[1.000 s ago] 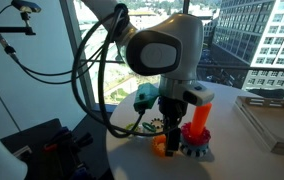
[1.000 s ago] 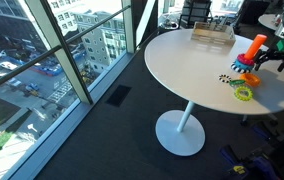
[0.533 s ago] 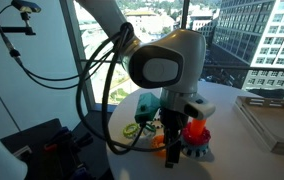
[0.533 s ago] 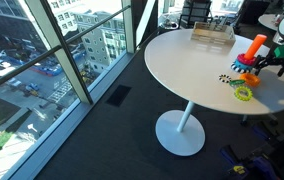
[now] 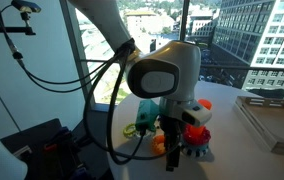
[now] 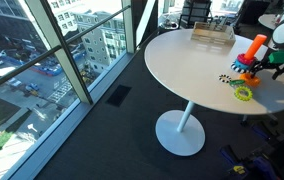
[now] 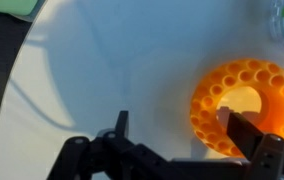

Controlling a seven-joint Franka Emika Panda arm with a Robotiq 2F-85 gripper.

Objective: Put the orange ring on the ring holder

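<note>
- Floor-to-ceiling windows [image 6: 72, 60] overlooking city buildings border a round white table [image 6: 182, 70] on a single pedestal.
- Arm [image 5: 162, 70]: its bulky wrist housing fills the centre of an exterior view and hides much of the tabletop behind it; black cables [image 5: 92, 90] loop at 9 o'clock of the housing.
- Gripper [image 7: 177, 132]: seen from the wrist, it enters from the lower edge with its jaws spread. One finger [image 7: 122, 125] lies outside the ring. The other finger [image 7: 240, 128] overlaps the hole, so the ring's 9 o'clock band sits between them. Whether either finger touches the plastic cannot be told.
- Orange ring [image 7: 210, 100]: lies flat on the table; in an exterior view [image 5: 159, 146] it shows just beside the ring holder, at its 8 o'clock.
- Ring holder [image 5: 195, 135]: an upright orange-red peg on a base of stacked red and blue rings, near the table edge in an exterior view [image 6: 250, 52].
- Surroundings: a green ring [image 6: 243, 93] lies at 6 o'clock of the holder, a small black-and-white ring at 8 o'clock, and a wooden tray [image 6: 210, 36] well apart at 10 o'clock.
</note>
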